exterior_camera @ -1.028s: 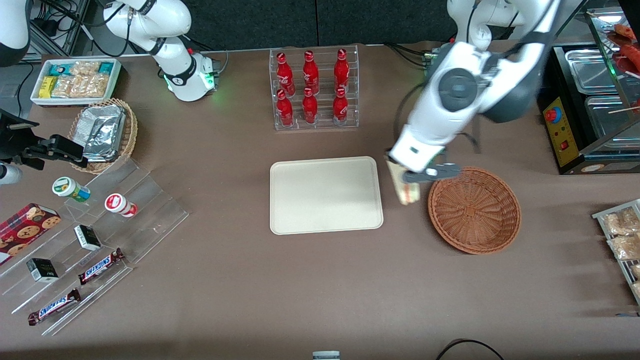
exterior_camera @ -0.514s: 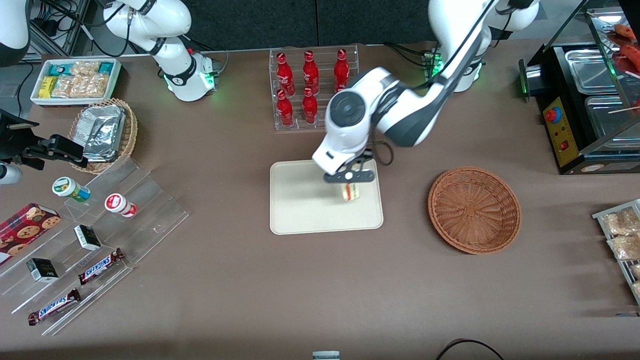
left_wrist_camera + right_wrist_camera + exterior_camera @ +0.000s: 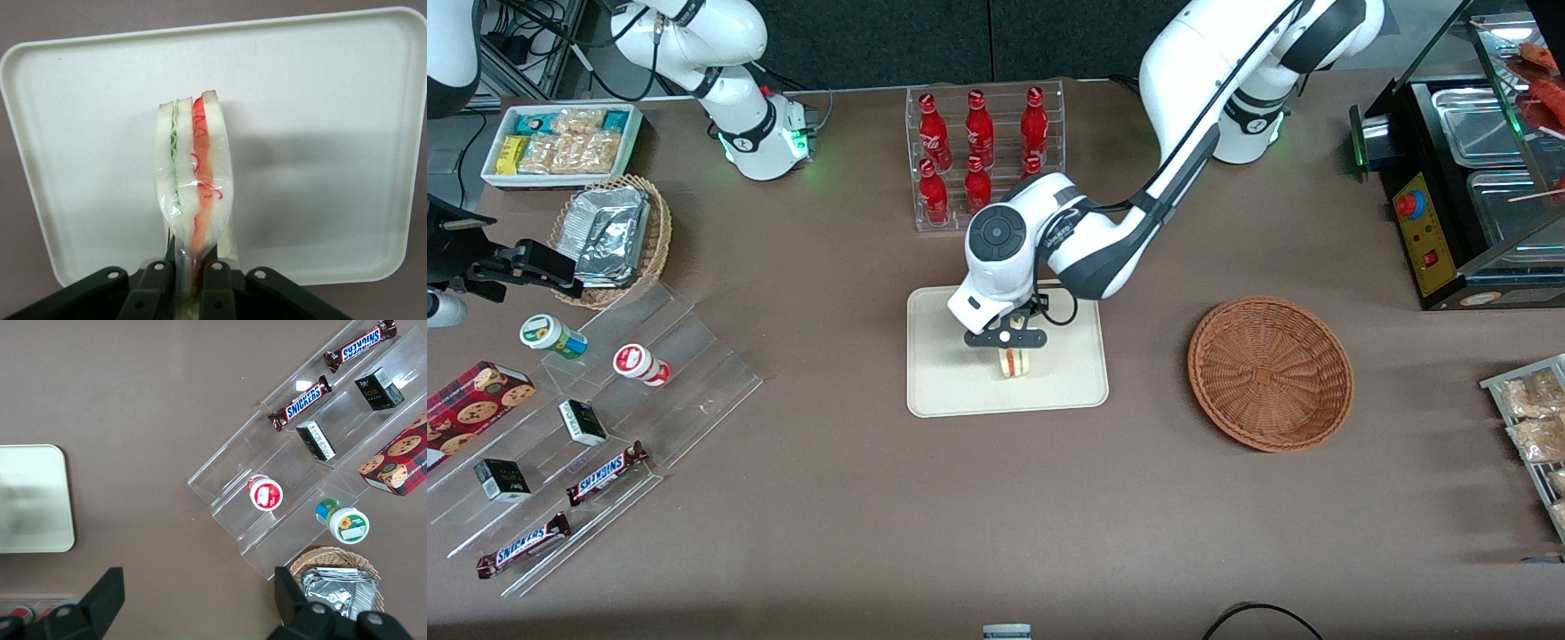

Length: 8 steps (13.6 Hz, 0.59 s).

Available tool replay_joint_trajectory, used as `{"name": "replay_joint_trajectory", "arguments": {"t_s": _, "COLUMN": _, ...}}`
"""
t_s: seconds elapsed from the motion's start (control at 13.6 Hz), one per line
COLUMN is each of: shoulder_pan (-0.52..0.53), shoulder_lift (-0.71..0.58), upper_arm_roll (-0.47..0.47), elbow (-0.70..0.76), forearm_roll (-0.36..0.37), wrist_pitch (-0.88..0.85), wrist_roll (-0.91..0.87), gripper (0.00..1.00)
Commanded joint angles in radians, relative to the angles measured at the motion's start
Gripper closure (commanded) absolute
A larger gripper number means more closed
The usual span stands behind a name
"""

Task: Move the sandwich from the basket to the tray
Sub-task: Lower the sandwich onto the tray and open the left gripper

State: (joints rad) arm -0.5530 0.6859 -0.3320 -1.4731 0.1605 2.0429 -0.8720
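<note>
Brown desk (image 3: 871,498) carries the wicker basket (image 3: 1270,373), now without the sandwich, and the cream tray (image 3: 951,391). Above the tray hangs the gripper (image 3: 1007,342), jaws clamped on the sandwich (image 3: 193,193) at one end. Soft and film-wrapped, it looks light, easily squashed; a gentle pinch across the bread faces suits.

left arm bent low, tool (image 3: 1011,354) clamped
</note>
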Motion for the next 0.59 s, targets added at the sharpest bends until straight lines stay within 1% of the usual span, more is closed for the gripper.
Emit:
{"name": "replay_joint_trajectory", "arguments": {"t_s": 0.0, "shoulder_pan": -0.033, "shoulder_lift": 0.035, "upper_arm_roll": 0.011, "elbow": 0.036, "forearm_roll": 0.025, "wrist_pitch": 0.026, "wrist_roll": -0.013, "gripper": 1.0}}
{"name": "replay_joint_trajectory", "arguments": {"t_s": 0.15, "shoulder_pan": -0.042, "shoulder_lift": 0.056, "upper_arm_roll": 0.011, "elbow": 0.036, "forearm_roll": 0.059, "wrist_pitch": 0.034, "wrist_roll": -0.021, "gripper": 1.0}}
{"name": "replay_joint_trajectory", "arguments": {"t_s": 0.51, "shoulder_pan": -0.047, "shoulder_lift": 0.084, "upper_arm_roll": 0.011, "elbow": 0.034, "forearm_roll": 0.062, "wrist_pitch": 0.06, "wrist_roll": -0.009, "gripper": 1.0}}
